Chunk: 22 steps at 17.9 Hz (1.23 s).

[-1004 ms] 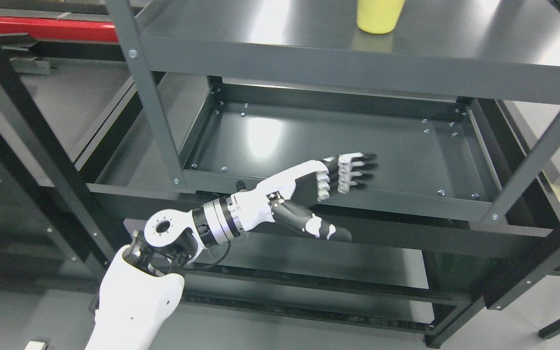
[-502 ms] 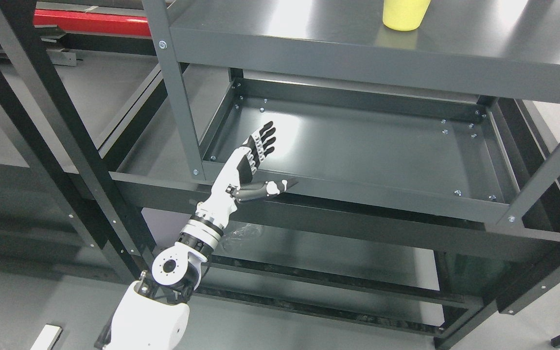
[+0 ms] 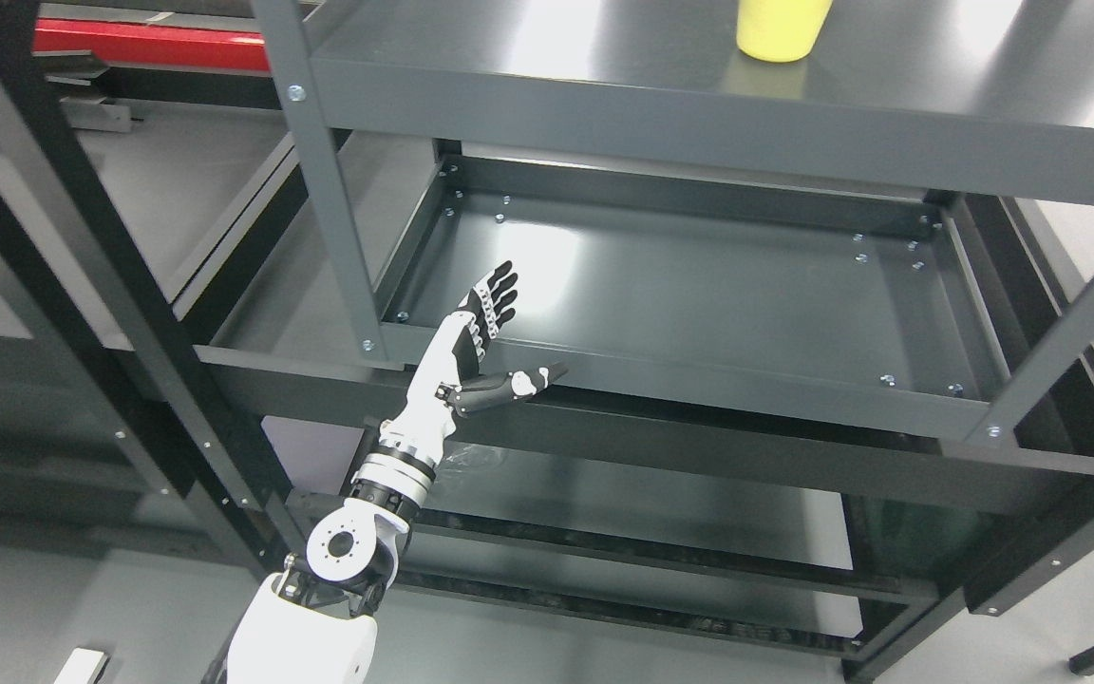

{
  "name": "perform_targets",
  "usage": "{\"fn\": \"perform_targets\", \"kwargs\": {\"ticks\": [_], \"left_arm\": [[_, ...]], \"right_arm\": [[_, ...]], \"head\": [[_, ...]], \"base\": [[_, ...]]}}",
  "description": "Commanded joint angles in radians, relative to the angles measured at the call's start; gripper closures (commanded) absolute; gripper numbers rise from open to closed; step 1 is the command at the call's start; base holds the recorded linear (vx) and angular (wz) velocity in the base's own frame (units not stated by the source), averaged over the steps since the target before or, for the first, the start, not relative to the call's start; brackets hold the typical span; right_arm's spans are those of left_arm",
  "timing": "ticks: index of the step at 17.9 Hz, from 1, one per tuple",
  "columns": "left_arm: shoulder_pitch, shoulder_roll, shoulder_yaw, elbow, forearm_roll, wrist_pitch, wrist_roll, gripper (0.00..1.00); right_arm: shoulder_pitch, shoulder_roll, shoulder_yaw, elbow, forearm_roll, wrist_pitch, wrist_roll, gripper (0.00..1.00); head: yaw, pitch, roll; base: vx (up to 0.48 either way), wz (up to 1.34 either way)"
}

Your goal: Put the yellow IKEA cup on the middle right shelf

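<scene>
- We see the left hand [image 3: 480, 337] raised at the front lip of the grey shelving unit, its arm coming in from the lower left of the head view.
- Its fingers [image 3: 495, 294] are stretched out flat and together, pointing toward one o'clock; the thumb [image 3: 518, 380] juts off toward three o'clock. It holds nothing.
- The right hand is nowhere in our view, so the left hand is the only one we can set against the cup.
- Just past the fingertips lies a recessed shelf tray [image 3: 699, 304], dark grey, with a bright glare patch on it and screw heads along its rim.
- Above that tray runs the next shelf board [image 3: 604, 57], a flat grey deck held by an upright post [image 3: 324, 180] at its front left corner.
- The yellow cup [image 3: 780, 28] stands upright on that upper board, at one o'clock from the hand and well apart from it, its top cut off by the picture's edge. Its long axis runs vertical.
- We judge the cup's board to be a middle level of the unit, with the cup toward its right; that would fit the task's wanted place, though we cannot count every level from here.
- An open hand clear of a standing cup fits either a reach to fetch it or a cup already set down.
- A red bar [image 3: 143, 38] shows at eleven o'clock.
</scene>
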Motion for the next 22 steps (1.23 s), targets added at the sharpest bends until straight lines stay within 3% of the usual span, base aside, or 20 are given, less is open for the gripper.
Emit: {"fn": "perform_targets", "kwargs": {"ticks": [1, 6, 22], "left_arm": [[0.028, 0.003, 0.035, -0.107, -0.007, 0.045, 0.000, 0.01], [0.166, 0.003, 0.049, -0.229, -0.007, 0.071, 0.002, 0.01], [0.186, 0.003, 0.057, -0.319, -0.006, 0.077, -0.003, 0.01]], "right_arm": [[0.014, -0.017, 0.017, 0.000, -0.025, 0.001, 0.001, 0.01], [0.014, -0.017, 0.017, 0.000, -0.025, 0.001, 0.001, 0.01], [0.014, -0.017, 0.017, 0.000, -0.025, 0.001, 0.001, 0.01]], "head": [[0.0000, 0.000, 0.000], [0.0000, 0.000, 0.000], [0.0000, 0.000, 0.000]], "base": [[0.037, -0.13], [0.035, -0.11], [0.003, 0.00]]}}
